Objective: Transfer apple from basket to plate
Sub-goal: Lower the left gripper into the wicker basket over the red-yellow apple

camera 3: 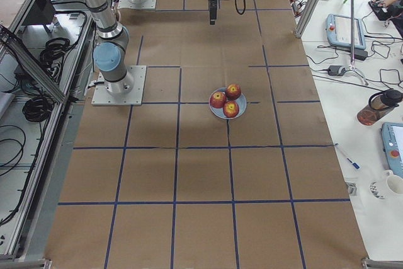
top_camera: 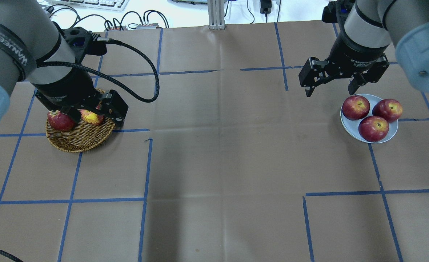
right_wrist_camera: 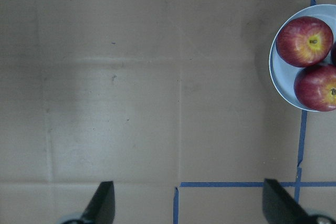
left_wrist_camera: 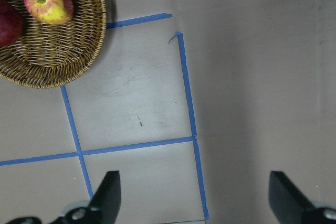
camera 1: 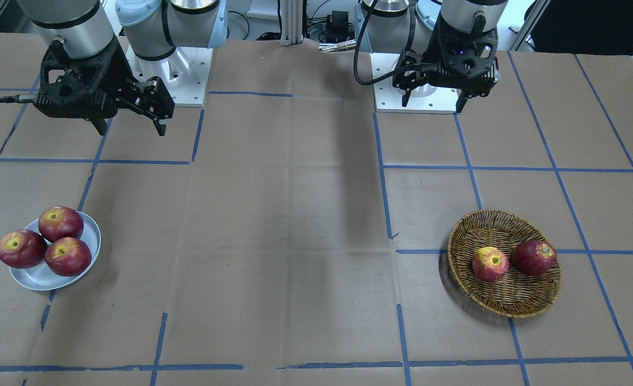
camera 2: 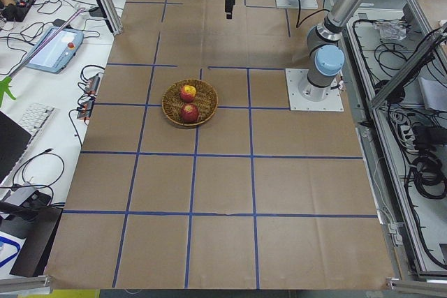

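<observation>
At 9 o'clock of a dark-red apple (camera 1: 534, 257) in the front-facing view, the streaky pinkish-red apple (camera 1: 490, 264) lies untouched in the round brown wicker basket (camera 1: 509, 305), far from the small white plate (camera 1: 37, 281). Left gripper (camera 1: 433, 104) and right gripper (camera 1: 131, 128) hang spread and empty; the reach is the step in hand, so the left should descend over it. Its arm strap (top_camera: 7, 43) reads roughly "WANJEED".

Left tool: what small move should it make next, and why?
Probably slide the open left tool sideways until it is centred over the apple. It hangs high, off to one side of the basket, and the left wrist view shows the apple at the frame's corner, not under the tool. The darker apple lies close beside it, so alignment should come before descending.
</observation>
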